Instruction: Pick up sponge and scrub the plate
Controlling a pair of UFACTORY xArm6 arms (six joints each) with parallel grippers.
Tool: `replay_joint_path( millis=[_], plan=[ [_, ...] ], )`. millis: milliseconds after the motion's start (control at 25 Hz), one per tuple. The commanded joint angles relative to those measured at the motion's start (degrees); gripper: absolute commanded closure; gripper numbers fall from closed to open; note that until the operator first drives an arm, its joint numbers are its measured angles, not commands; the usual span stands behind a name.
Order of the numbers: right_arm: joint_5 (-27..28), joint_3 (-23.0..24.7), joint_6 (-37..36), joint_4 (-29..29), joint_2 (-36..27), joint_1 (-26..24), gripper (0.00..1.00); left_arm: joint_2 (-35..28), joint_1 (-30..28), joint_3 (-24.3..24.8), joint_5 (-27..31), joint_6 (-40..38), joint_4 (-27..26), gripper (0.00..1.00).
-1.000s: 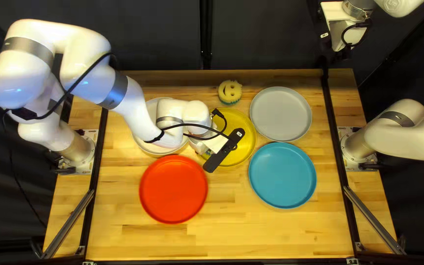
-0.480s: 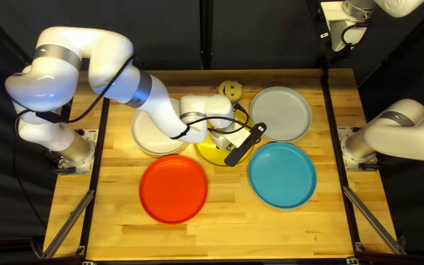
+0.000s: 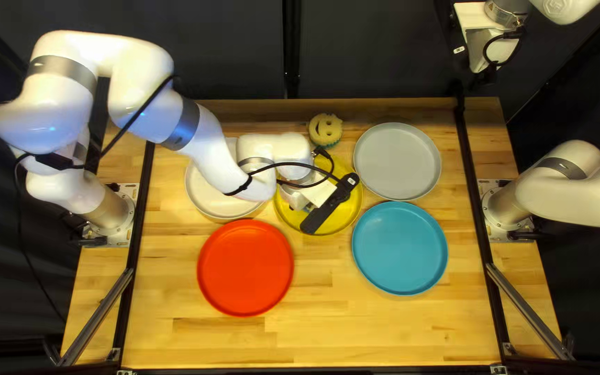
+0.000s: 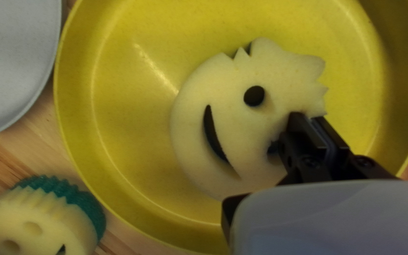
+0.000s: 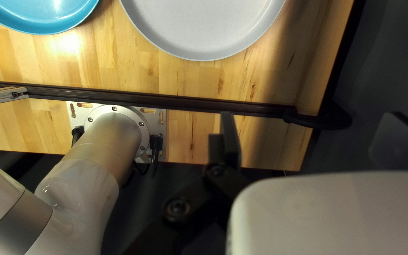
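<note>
Sponge (image 4: pixel 213 85) sits pinched by left gripper (image 4: pixel 309 116), nearly closed, on yellow plate (image 4: pixel 123 123); scrubbing appears unfinished; right gripper (image 5: pixel 310 114) gapes, empty.

A dark curtain (image 3: pixel 203 42) is hung behind the wood-block table (image 3: pixel 383 326), whose top is flanked by black rails (image 3: pixel 132 260). In the right wrist view, bright light is reflected off the wood.

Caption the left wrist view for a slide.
Left gripper pinching a smiling sponge over the yellow plate, a second sponge nearby.
</note>
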Motion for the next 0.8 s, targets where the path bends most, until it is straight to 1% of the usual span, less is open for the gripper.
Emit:
replay_joint_path(
  millis=[40, 200, 360, 400, 440, 560, 680, 800],
  plan=[
    [0.00, 0.00, 0.00, 0.00, 0.00, 0.00, 0.00, 0.14, 0.12, -0.68, 0.52, -0.18, -0.36, 1.00],
    [0.00, 0.00, 0.00, 0.00, 0.00, 0.00, 0.00, 2.15, 0.61, -4.09, 1.59, 0.30, -0.21, 1.00],
    [0.00, 0.00, 0.00, 0.00, 0.00, 0.00, 0.00, 5.53, 1.17, -9.66, 3.25, 1.12, 0.18, 1.00],
    [0.00, 0.00, 0.00, 0.00, 0.00, 0.00, 0.00, 5.87, 1.28, -10.27, 3.44, 1.31, 0.21, 1.00],
    [0.00, 0.00, 0.00, 0.00, 0.00, 0.00, 0.00, 7.20, 1.66, -12.47, 4.20, 1.83, 0.34, 1.00],
    [0.00, 0.00, 0.00, 0.00, 0.00, 0.00, 0.00, 9.61, 2.49, -16.19, 5.47, 3.21, 0.36, 1.00],
    [0.00, 0.00, 0.00, 0.00, 0.00, 0.00, 0.00, 11.14, 3.19, -18.20, 6.06, 4.52, 0.06, 1.00],
    [0.00, 0.00, 0.00, 0.00, 0.00, 0.00, 0.00, 10.28, 3.39, -17.18, 6.12, 5.02, -0.11, 1.00]
  ],
)
